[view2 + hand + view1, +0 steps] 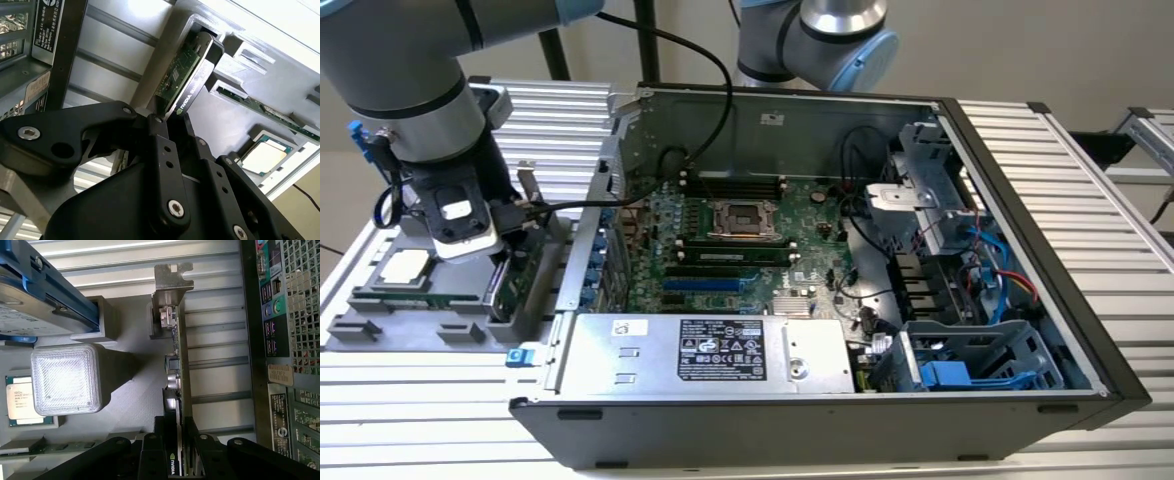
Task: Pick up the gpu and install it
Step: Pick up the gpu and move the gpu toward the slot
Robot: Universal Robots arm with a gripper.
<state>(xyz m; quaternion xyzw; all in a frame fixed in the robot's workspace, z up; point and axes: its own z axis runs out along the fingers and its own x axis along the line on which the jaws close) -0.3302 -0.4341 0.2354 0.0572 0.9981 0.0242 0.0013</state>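
The gpu (508, 283) stands on edge in a slot of the grey parts tray (387, 330), at the exterior view's left, beside the open computer case. In the first wrist view the gpu (180, 365) is seen edge-on, with its silver bracket (172, 282) at the far end. The second wrist view shows the gpu's (181, 75) green board and black cooler. My gripper (487, 248) reaches down onto it. In both wrist views the gripper (179, 452) (161, 117) is shut on the card's middle, one black finger on each face.
The open case (1014, 180) holds the motherboard (761, 245) with blue slots (700, 283) and a power supply (707, 350). The tray also carries a processor (20, 400), a memory stick (260, 107) and a hard drive with blue rails (30, 295). Another arm (827, 40) stands behind the case.
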